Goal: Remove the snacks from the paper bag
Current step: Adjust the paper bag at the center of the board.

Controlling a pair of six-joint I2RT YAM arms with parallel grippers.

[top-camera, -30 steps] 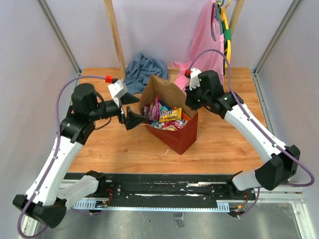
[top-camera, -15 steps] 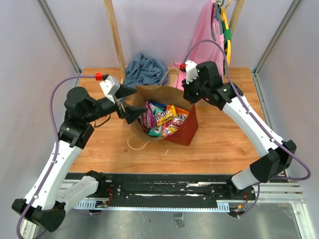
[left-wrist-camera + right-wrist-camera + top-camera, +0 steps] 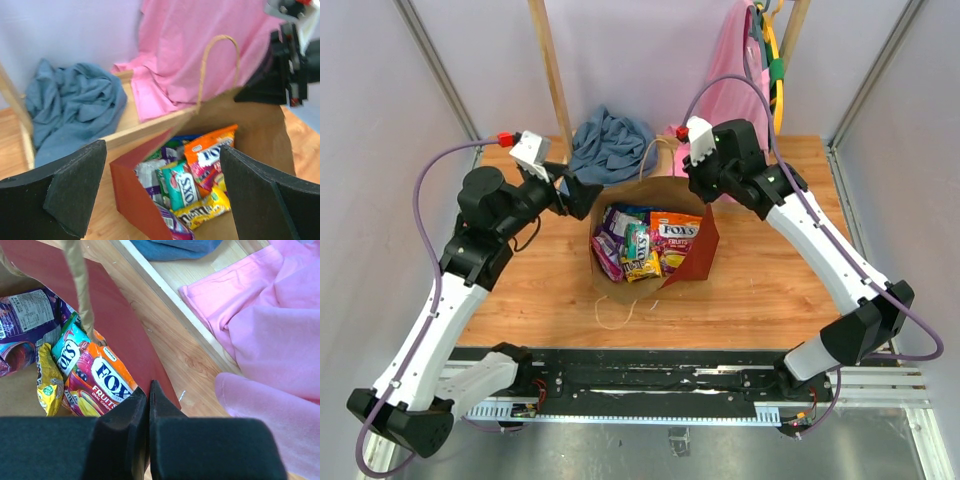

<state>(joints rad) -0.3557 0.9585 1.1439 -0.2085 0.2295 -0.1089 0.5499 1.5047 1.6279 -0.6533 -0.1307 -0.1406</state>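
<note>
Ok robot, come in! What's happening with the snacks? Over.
Left hand open, beside paper bag. Right hand shut on its rim. Snacks all inside, none out yet. Nothing covering them.

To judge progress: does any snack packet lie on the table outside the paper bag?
No: in the top view all visible snacks lie inside the paper bag, none on the bare table.

Overhead looking down, wrist cameras close, all sharing paper bag [image 3: 698, 250]
</note>
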